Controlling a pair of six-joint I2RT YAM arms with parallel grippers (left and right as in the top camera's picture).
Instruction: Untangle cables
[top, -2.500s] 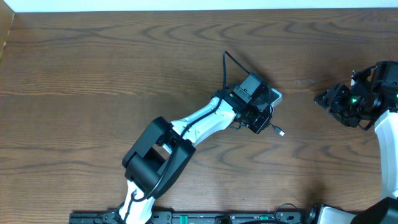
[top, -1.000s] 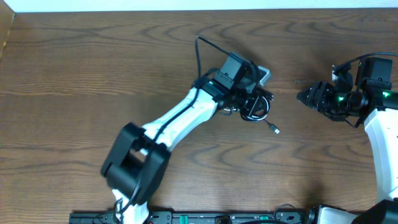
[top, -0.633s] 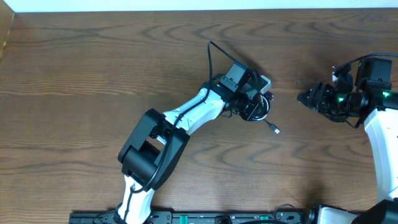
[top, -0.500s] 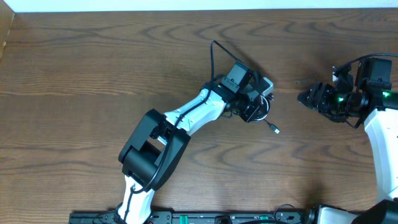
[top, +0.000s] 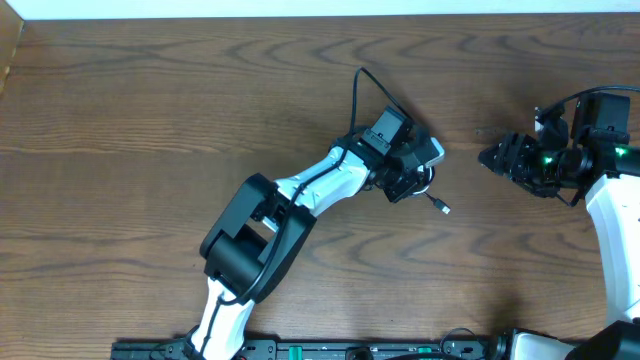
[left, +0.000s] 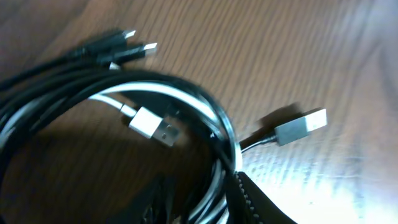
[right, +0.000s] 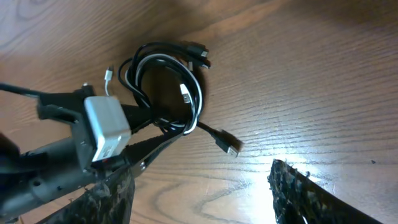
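The cables (top: 427, 180) are one tangled coil of white and black cord at the table's middle right. My left gripper (top: 408, 180) is partly open at the coil's near edge. In the left wrist view the cables (left: 186, 92) run between my fingers (left: 205, 196); a white USB plug (left: 152, 124) lies inside the loop and a black cord's plug (left: 301, 126) sticks out to the right. The right wrist view shows the same coil (right: 194, 99) and the left gripper (right: 158, 137). My right gripper (top: 497, 157) is open and empty to the right of the coil (right: 199, 199).
The wooden table (top: 130, 130) has a pale edge along the far side. The left arm's own thick black wire (top: 360, 95) loops up behind its wrist. The black plug end (top: 443, 208) trails toward the front right of the coil.
The left arm swung back and forth, dragging the coil with it, and now sits slightly right of half a second ago. The right gripper moved left early on and has since stayed still.
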